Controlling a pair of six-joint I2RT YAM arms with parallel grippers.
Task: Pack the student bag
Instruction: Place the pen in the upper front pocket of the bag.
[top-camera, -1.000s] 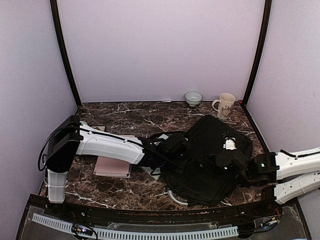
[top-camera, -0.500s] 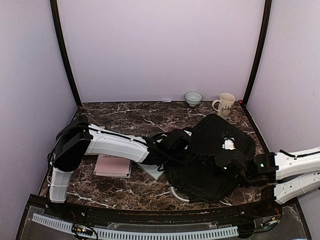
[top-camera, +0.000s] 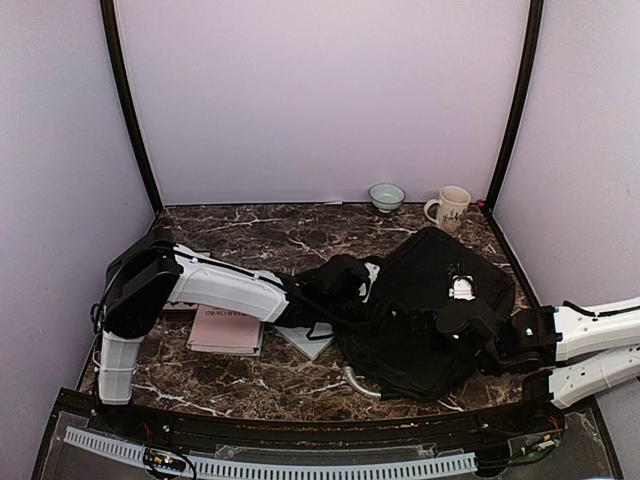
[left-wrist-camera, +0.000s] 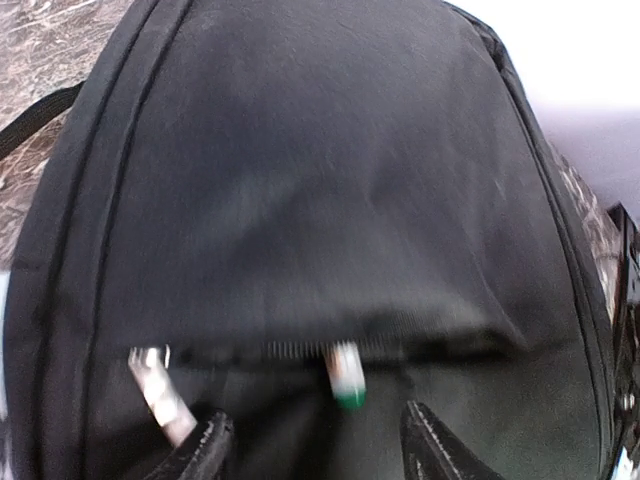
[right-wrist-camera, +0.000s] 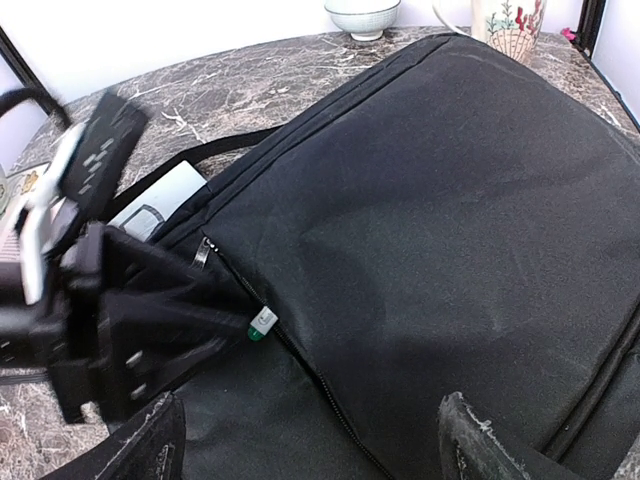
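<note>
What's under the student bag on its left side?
A pale book pokes out from under the left edge of the student bag; the bag and the left arm cover the rest. Anything further beneath is hidden.

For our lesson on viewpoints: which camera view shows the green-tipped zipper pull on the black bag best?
The right wrist view: the green-tipped zipper pull lies sharp and unobstructed on the student bag. The left wrist view has it nearer but blurred; the top view does not resolve it.
</note>
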